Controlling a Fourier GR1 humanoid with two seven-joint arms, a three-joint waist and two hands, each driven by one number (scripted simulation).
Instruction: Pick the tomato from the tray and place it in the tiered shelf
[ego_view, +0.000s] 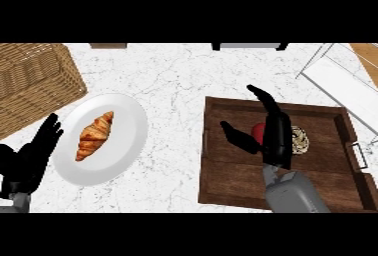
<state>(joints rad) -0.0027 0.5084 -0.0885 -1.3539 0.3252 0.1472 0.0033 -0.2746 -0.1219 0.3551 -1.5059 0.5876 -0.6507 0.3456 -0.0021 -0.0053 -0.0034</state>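
Right forearm (294, 192) comes in at 5 o'clock, closest to camera, grey, rising over the wooden tray (221, 175). Right robot hand (269, 135) sits above the tray's middle, fingers bent and tips pointing to 11 o'clock, thumb spread out toward 9 o'clock. Fingers and thumb apart, nothing clamped. Tomato (258, 131) still in the tray, a red bit showing in the gap between thumb and fingers, mostly hidden by the hand. Can't tell if the fingers touch it. Just beside it at 3 o'clock, a pale round patterned item (301, 140), partly hidden too, can't identify it.

Left robot hand (29, 157) at 8 o'clock near the frame edge, open, fingers up, resting. Holds nothing.

White plate (103, 140) at 9 o'clock on the marble tabletop (177, 75), croissant (94, 136) lying on it. Wicker basket (33, 80) at 10 o'clock. White shelf structure (343, 85) at 2 o'clock, running off the right edge, looks like the tiered shelf, only part in view.

Progress: early. Looks like the reach-and-grasp step: hand is over the tomato with fingers open around it, but not closed. Nothing lifted. Left to do, as far as I judge: close on the tomato, lift clear of the tray wall, carry toward 2 o'clock, set it on a shelf tier, let go. Shelf tiers as visible hold nothing I can make out.
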